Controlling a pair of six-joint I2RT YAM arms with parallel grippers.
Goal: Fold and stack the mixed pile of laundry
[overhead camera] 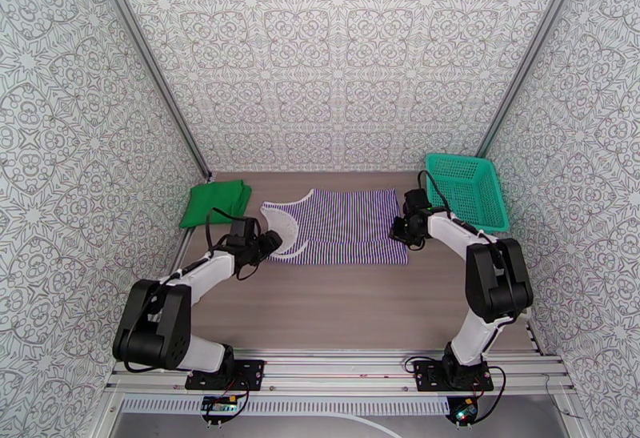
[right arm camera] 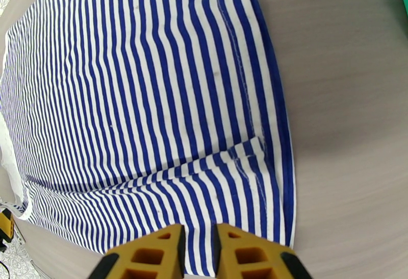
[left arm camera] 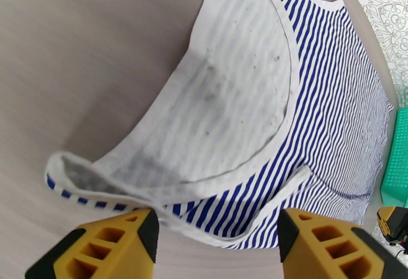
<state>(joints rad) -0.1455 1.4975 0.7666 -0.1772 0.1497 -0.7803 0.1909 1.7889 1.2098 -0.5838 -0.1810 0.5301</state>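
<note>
Seen from above, the striped sleeveless top (overhead camera: 340,226) is spread flat in the middle of the table (overhead camera: 336,303). It is laid out like this so that it can be folded neatly. The green T-shirt (overhead camera: 214,202) is set aside at the far left, already folded small, likely as the start of the stack. The teal mesh basket (overhead camera: 468,189) is placed at the far right, out of the way. The left gripper (overhead camera: 268,243) is held at the near left corner of the top, and the right gripper (overhead camera: 400,227) at its right edge. One end each can be lifted that way.

In the left wrist view, the left gripper (left arm camera: 217,239) is held wide open. Its yellow fingers (left arm camera: 102,247) are set on either side of the white-trimmed shoulder strap, so the strap can be pinched. Nothing is held yet.

In the right wrist view, the right gripper (right arm camera: 200,239) is nearly closed. A bit of the striped hem lies flat beneath the fingers (right arm camera: 148,254), and no wrinkles are pulled toward them.
</note>
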